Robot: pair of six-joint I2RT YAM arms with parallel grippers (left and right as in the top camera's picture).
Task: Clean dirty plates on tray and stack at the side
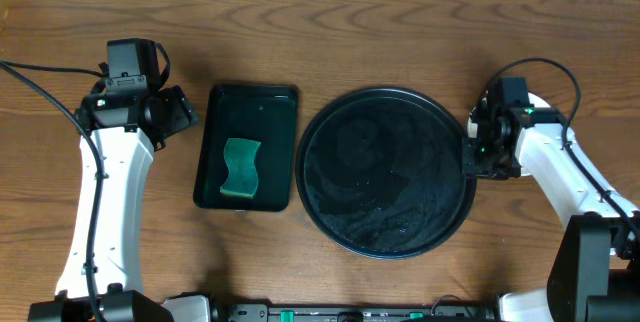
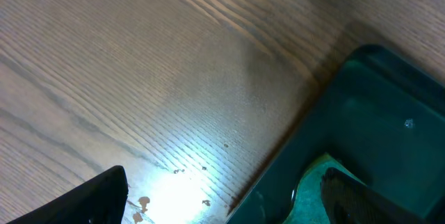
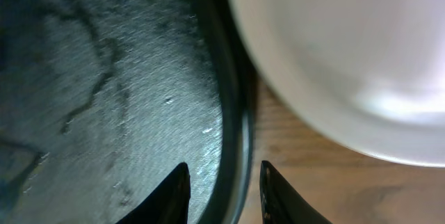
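Observation:
The round black tray (image 1: 388, 177) lies mid-table with no plate on it; its surface shows wet streaks. My right gripper (image 1: 478, 154) is low at its right rim. In the right wrist view my right gripper (image 3: 222, 172) is partly open and empty. Its fingers straddle the rim, one over the tray (image 3: 104, 78), one over the table. A pale plate (image 3: 334, 57) sits on the table just outside the rim. The overhead view hides it under my right arm, so I cannot tell how many plates lie there. My left gripper (image 1: 180, 112) is open and empty.
A rectangular dark green tray (image 1: 250, 107) left of the black tray holds a green sponge (image 1: 240, 168). In the left wrist view my left gripper (image 2: 222, 175) spans the green tray's (image 2: 375, 113) left edge, with one finger over the sponge (image 2: 309, 182).

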